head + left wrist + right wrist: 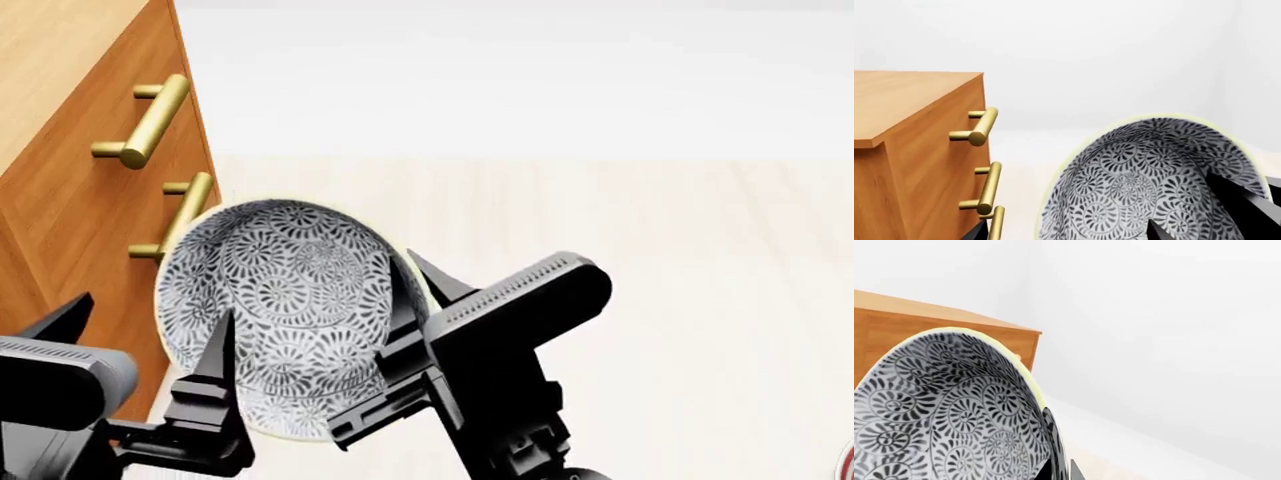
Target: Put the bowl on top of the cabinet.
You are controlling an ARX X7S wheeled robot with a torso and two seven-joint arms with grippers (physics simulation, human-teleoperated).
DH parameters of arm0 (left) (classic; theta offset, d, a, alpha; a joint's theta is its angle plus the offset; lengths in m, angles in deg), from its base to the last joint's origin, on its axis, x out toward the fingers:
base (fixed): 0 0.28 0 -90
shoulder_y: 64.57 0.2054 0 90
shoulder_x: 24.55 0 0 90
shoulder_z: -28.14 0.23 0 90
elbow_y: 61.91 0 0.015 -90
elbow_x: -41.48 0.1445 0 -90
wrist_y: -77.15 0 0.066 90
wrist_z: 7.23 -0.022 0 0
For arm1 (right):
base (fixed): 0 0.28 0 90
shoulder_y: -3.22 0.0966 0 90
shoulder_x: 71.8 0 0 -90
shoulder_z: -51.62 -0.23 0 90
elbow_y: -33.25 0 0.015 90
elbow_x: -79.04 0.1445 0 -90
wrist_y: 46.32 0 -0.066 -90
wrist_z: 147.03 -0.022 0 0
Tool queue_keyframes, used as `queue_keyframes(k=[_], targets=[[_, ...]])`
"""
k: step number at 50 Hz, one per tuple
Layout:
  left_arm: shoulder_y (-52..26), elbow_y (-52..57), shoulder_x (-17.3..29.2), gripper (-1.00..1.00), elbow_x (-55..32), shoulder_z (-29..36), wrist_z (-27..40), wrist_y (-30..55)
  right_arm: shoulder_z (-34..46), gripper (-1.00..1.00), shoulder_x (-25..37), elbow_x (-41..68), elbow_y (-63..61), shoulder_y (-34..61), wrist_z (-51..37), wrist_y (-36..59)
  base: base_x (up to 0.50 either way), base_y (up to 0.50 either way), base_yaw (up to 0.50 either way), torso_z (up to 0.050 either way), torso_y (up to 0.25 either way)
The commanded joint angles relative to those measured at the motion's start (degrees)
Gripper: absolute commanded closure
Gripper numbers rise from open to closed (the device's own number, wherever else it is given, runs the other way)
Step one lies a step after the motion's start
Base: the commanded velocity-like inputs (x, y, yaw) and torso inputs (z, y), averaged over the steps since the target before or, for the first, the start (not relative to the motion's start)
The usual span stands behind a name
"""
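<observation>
Cabinet (67, 170) fills the upper left of the head frame, orange-brown, with two brass handles (144, 125) on its front; its flat top shows at the top left corner. Just right of it, in the lower left centre, the bowl (280, 300) is held off the floor (641, 280), tipped on edge with its patterned inside facing the camera. Bowl sits beside the cabinet front, below its top, not on it.

Left gripper (200, 400) at the lower left: one finger rises over the bowl's lower inside. Whether it clamps the rim, cannot tell. Right gripper (400, 340) at lower centre: fingers closed on the bowl's right rim, one in front of the wall, one behind.

Left wrist view: cabinet corner and handles at left, bowl at lower right. Right wrist view: bowl fills lower left, cabinet behind it.
</observation>
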Motion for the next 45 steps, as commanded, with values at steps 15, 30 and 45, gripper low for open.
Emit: queue_keyframes(k=[15, 30, 45], targets=[[-2.2, -7.4, -0.9, -1.00, 1.3, 0.9, -2.4, -1.7, -0.1, 1.00, 0.6, -0.7, -2.2, -0.2, -0.2, -0.1, 0.00, 0.00, 0.00, 0.001, 0.001], [-3.6, -13.2, -1.1, -1.00, 2.9, 1.6, -5.9, -4.3, -0.2, 1.00, 0.9, -0.7, -2.5, -0.2, -0.4, -0.3, 0.00, 0.00, 0.00, 0.000, 0.001], [-3.8, -17.3, -1.5, -1.00, 4.5, 2.7, -7.9, -6.4, -0.2, 1.00, 0.8, -0.8, -1.9, -0.5, -0.3, -0.8, 0.00, 0.00, 0.00, 0.000, 0.000]])
